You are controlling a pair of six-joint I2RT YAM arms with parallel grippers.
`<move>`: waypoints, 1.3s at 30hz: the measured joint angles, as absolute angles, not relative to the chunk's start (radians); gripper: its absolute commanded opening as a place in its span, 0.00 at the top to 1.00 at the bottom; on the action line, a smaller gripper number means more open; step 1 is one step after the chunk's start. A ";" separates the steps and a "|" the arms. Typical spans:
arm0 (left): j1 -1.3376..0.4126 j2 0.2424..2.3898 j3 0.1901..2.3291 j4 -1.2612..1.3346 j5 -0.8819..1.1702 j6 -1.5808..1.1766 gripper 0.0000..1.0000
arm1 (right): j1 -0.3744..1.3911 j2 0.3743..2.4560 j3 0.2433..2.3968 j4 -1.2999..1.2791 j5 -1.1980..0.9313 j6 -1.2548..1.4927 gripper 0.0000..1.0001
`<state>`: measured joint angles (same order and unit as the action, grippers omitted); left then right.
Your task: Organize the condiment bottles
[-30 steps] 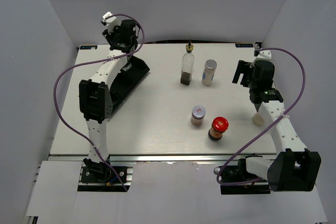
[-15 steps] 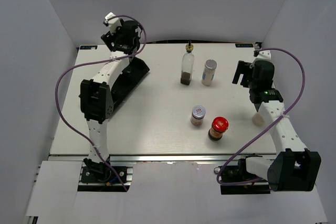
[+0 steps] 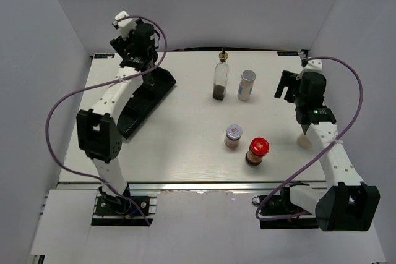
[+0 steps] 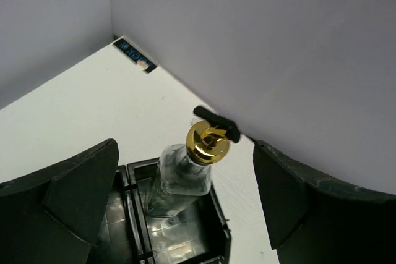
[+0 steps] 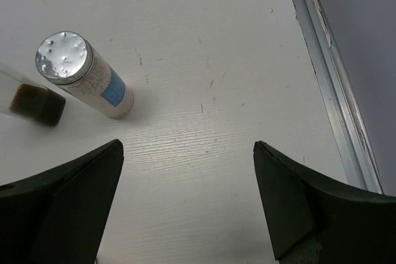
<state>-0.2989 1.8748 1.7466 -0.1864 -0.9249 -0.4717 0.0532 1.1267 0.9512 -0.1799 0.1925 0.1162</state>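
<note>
While my left gripper [image 4: 184, 197] hangs wide open, holding nothing, a cruet [image 4: 183, 176] stands upright in the far end compartment of the black tray [image 3: 148, 94], between my fingers [image 4: 74, 190]. My right gripper [image 5: 185, 174] gapes empty too, well right of the tray, alongside the second cruet [image 3: 220, 80], shaker [image 3: 246, 85], silver-lidded jar [image 3: 233, 135] and red-lidded jar [image 3: 257, 151].

My white table [image 3: 185, 153] bears a black tray [image 3: 151, 94] far left. A cruet [image 3: 220, 81], shaker [image 3: 246, 85], silver-lidded jar [image 3: 233, 136] and red-lidded jar [image 3: 257, 151] stand mid-table.
</note>
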 measured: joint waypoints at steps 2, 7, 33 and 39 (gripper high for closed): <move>-0.299 1.802 1.728 -0.180 -0.888 -0.461 0.02 | 0.053 1.109 0.951 -0.179 0.186 0.117 0.11; -0.298 1.621 1.676 -0.165 -0.738 -0.403 0.02 | 0.053 1.066 0.951 -0.176 0.172 0.116 0.11; -0.627 1.909 1.699 -0.047 0.176 0.096 0.02 | 0.053 1.049 0.951 -0.176 0.118 0.117 0.11; -0.653 2.039 1.863 -0.025 0.012 0.087 0.02 | 0.053 1.048 0.951 -0.176 0.104 0.120 0.11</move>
